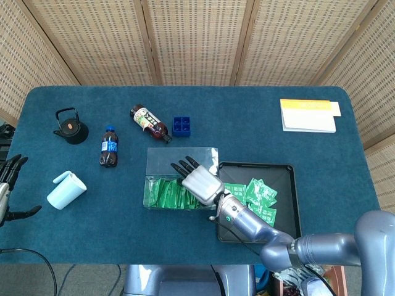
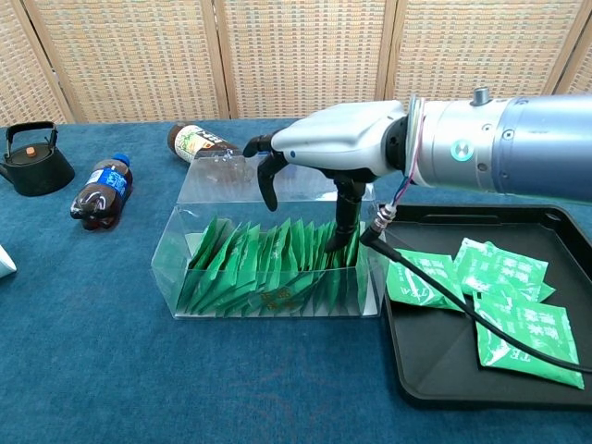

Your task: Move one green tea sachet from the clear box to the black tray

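Note:
The clear box [image 1: 162, 164] [image 2: 174, 260] holds a row of upright green tea sachets [image 1: 164, 192] [image 2: 262, 262]. My right hand [image 1: 199, 181] [image 2: 326, 146] hangs low over the box's right half with fingers spread. Its thumb [image 2: 347, 222] dips down among the rightmost sachets, and nothing is visibly held. To the right lies the black tray [image 1: 291, 185] [image 2: 433, 370] with several green sachets [image 1: 260, 193] [image 2: 504, 282] flat in it. My left hand [image 1: 7, 180] stays open at the table's far left edge, far from the box.
Behind the box lie a tea bottle [image 1: 150, 122] [image 2: 200, 143] and a blue block [image 1: 181, 126] [image 2: 277, 146]. A cola bottle [image 1: 109, 147], a black kettle [image 1: 70, 126] and a light-blue cup [image 1: 66, 190] are on the left. A yellow-white book [image 1: 307, 115] sits far right.

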You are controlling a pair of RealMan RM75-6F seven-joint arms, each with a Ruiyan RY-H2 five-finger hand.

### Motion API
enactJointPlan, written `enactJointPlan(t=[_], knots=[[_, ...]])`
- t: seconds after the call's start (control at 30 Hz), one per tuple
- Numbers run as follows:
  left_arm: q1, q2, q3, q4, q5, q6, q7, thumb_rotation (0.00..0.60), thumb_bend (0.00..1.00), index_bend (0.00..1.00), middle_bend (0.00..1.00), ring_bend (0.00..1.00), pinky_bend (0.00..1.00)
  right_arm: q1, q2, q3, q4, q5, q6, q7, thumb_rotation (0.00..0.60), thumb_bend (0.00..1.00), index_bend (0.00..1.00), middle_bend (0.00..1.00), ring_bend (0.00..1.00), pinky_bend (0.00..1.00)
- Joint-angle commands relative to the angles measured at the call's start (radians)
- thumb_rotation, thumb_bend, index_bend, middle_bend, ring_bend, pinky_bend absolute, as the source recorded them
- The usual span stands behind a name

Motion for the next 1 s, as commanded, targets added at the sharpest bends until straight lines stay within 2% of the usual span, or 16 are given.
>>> enactJointPlan(t=[0.03, 0.3, 1.0], knots=[[-0.001, 0.000, 0.000, 0.000, 0.000, -0.001, -0.001, 0.600, 0.11, 0.00, 0.00, 0.00, 0.00, 0.010, 0.015, -0.007, -0.020, 0.019, 0.001, -0.024, 0.600, 0.29, 0.39, 0.00, 0.00, 0.00], [-0.003, 0.002, 0.003, 0.000, 0.006, -0.005, -0.006, 0.600, 0.11, 0.00, 0.00, 0.00, 0.00, 0.021, 0.028, -0.023, -0.040, 0.048, 0.004, -0.051, 0.600, 0.29, 0.39, 0.00, 0.00, 0.07], [-0.007, 0.001, 0.004, 0.002, 0.004, -0.009, -0.007, 0.600, 0.11, 0.00, 0.00, 0.00, 0.00, 0.028, -0.004, -0.021, 0.003, 0.052, 0.016, -0.033, 0.600, 0.29, 0.41, 0.00, 0.00, 0.08]])
